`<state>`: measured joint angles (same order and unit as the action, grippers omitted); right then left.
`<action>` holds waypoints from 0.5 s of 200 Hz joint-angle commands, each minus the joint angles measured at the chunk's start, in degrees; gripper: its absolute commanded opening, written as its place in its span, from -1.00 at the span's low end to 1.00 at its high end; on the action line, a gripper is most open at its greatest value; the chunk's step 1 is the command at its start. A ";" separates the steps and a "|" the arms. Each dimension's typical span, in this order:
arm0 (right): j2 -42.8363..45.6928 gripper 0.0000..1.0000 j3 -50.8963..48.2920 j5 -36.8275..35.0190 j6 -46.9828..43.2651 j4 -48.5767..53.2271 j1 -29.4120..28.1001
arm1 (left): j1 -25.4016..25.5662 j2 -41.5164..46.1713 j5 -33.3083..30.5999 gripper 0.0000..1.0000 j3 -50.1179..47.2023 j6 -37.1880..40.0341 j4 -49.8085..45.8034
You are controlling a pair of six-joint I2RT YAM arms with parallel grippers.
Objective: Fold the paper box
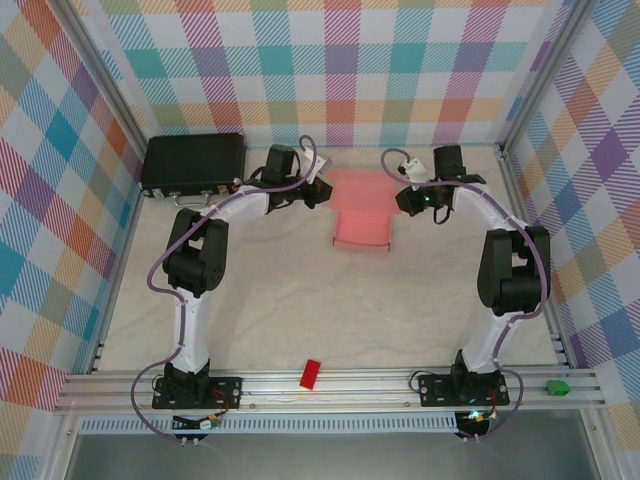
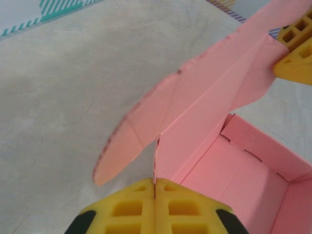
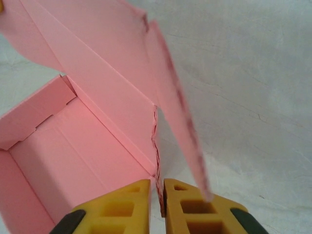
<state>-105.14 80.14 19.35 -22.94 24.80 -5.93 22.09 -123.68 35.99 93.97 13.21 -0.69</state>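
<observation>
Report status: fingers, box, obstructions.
Left fingers shut on paper box lid; right fingers likewise, opposite side. Walls up, lid open. Red block apart, on near rail.

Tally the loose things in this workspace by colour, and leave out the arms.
Pink: 1, the paper box
Black: 1, the case
Red: 1, the block
Green: 1, the small part
Total: 4
</observation>
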 commanded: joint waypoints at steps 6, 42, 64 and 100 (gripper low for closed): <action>2.66 -0.75 -1.62 -2.57 1.95 -1.64 -1.04 | 0.85 2.19 -2.38 -1.00 -1.16 -1.73 0.67; 3.69 -0.83 -3.03 -5.85 4.42 -3.88 -2.42 | 1.89 2.98 -5.69 -1.00 -1.32 -3.52 1.14; 4.85 -0.85 -4.26 -7.95 5.86 -5.69 -3.57 | 2.59 3.84 -8.27 -1.00 -1.67 -4.75 1.75; 6.45 -0.84 -6.76 -14.01 7.62 -9.14 -5.86 | 3.74 4.77 -12.35 -1.00 -2.80 -7.03 3.27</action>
<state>-101.36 75.16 9.56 -17.52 19.49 -10.22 24.60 -122.39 27.38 92.75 8.34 0.62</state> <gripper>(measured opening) 0.081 0.049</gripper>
